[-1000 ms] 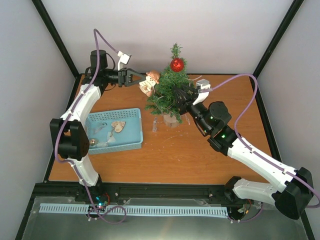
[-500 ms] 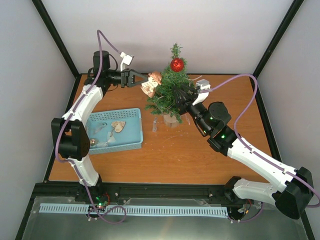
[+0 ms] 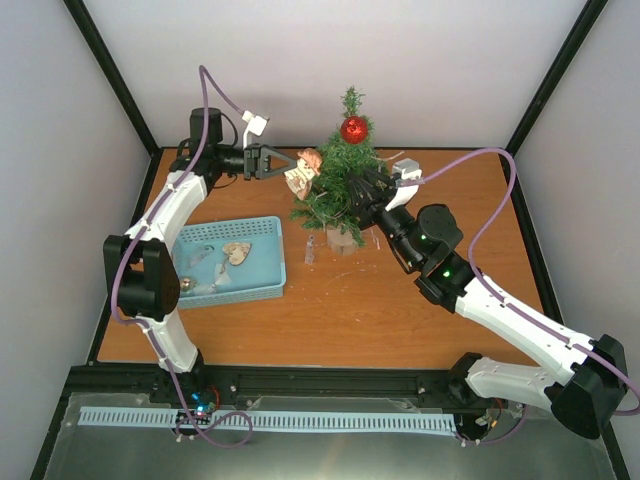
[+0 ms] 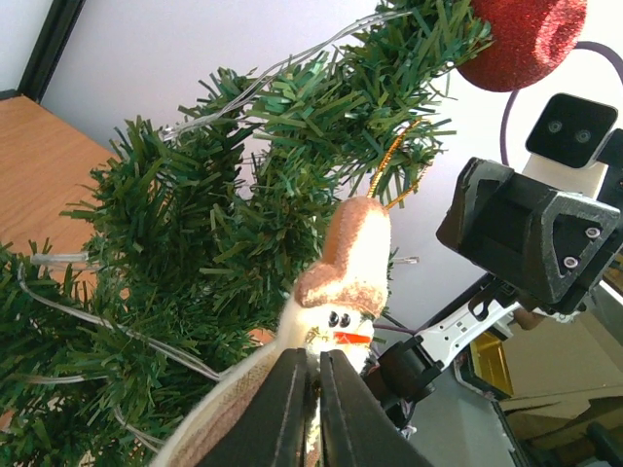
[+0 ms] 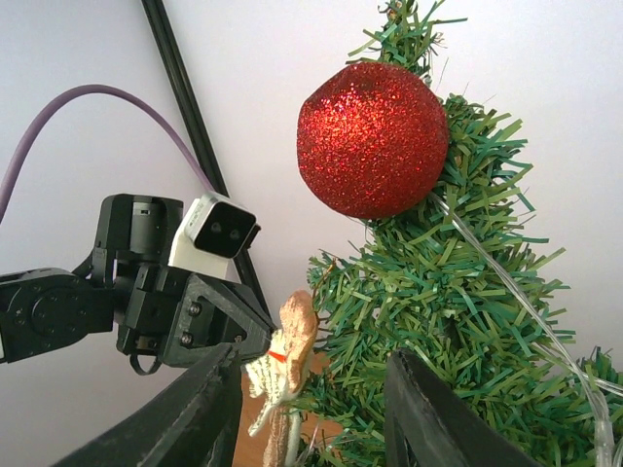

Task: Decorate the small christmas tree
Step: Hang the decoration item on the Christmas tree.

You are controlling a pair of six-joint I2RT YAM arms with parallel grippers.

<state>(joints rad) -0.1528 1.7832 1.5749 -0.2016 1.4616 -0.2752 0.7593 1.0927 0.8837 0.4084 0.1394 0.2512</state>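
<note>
The small christmas tree (image 3: 338, 190) stands at the back middle of the table, strung with clear light wire and carrying a red glitter ball (image 3: 354, 129) near its top. My left gripper (image 3: 285, 163) is shut on a snowman ornament (image 3: 303, 170) with a brown hat, held against the tree's left side. In the left wrist view the snowman (image 4: 343, 282) sits just past the left gripper (image 4: 316, 389), and its gold loop (image 4: 391, 165) reaches up among the needles. My right gripper (image 5: 311, 418) is open, its fingers standing either side of the tree's foliage (image 5: 458, 292).
A blue basket (image 3: 262, 285) lies on the left of the table, holding a heart ornament (image 3: 236, 252) and other small decorations. A small pale piece (image 3: 309, 250) lies beside the tree's base (image 3: 343, 240). Black frame posts stand at the back corners.
My left gripper has carried the snowman a little to the right, closer into the tree's branches. The right arm has stayed where it was.
</note>
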